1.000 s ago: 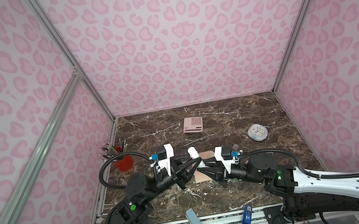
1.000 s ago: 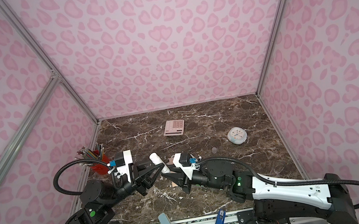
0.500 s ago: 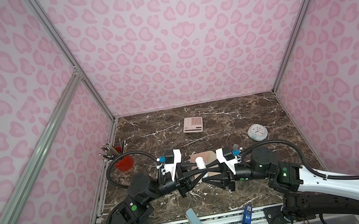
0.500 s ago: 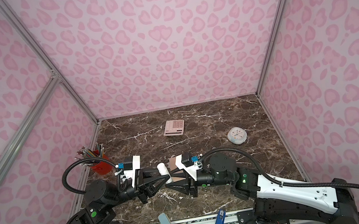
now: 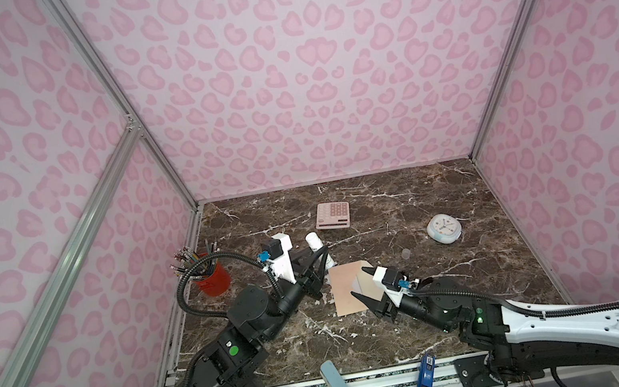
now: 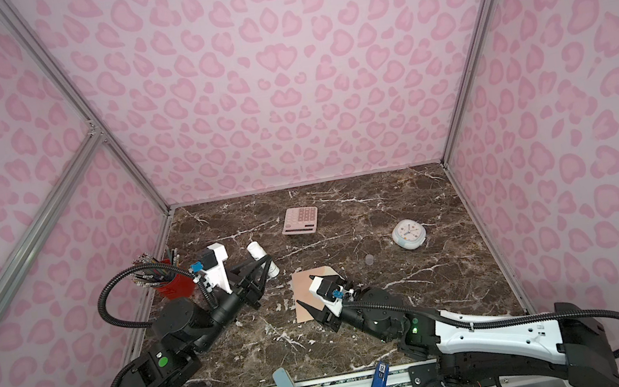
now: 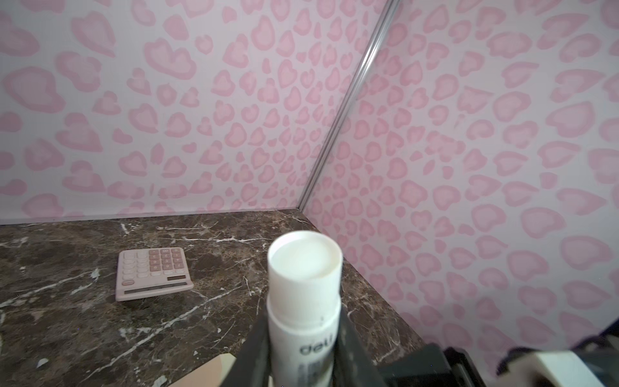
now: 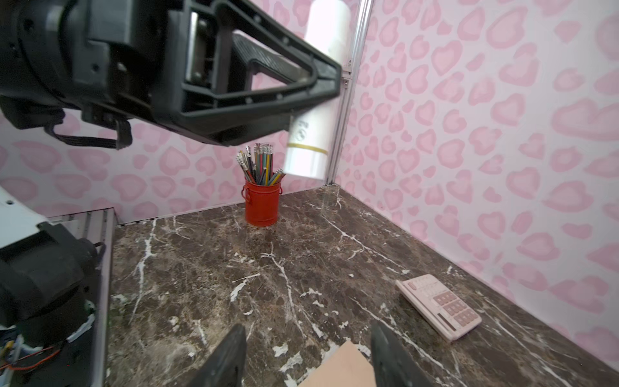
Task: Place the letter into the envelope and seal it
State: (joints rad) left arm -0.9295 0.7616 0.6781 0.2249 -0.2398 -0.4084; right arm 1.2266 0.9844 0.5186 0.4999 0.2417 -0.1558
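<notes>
The peach-tan envelope (image 5: 344,294) (image 6: 302,288) lies flat on the marble floor, near the middle front. My right gripper (image 5: 360,282) (image 6: 308,290) hovers well above it, open, with nothing between its fingers; in the right wrist view one envelope corner (image 8: 341,368) shows between the spread fingers (image 8: 231,351). My left gripper (image 5: 320,258) (image 6: 262,263) (image 7: 303,315) is raised to the left of the envelope. It is shut on a white glue stick (image 5: 316,244) (image 6: 258,253) (image 7: 303,295) (image 8: 311,134). The letter is hidden.
A pink calculator (image 5: 332,215) (image 7: 152,273) (image 8: 438,306) lies at the back. A small white clock (image 5: 444,229) sits at the right. A red cup of pencils (image 5: 214,279) (image 8: 262,204) stands by the left wall. A small clear disc (image 5: 405,253) lies right of the envelope.
The grippers met over the envelope, then drew apart. The right gripper opened and pulled back. The left gripper moved toward the back of the table, still holding the glue stick.
</notes>
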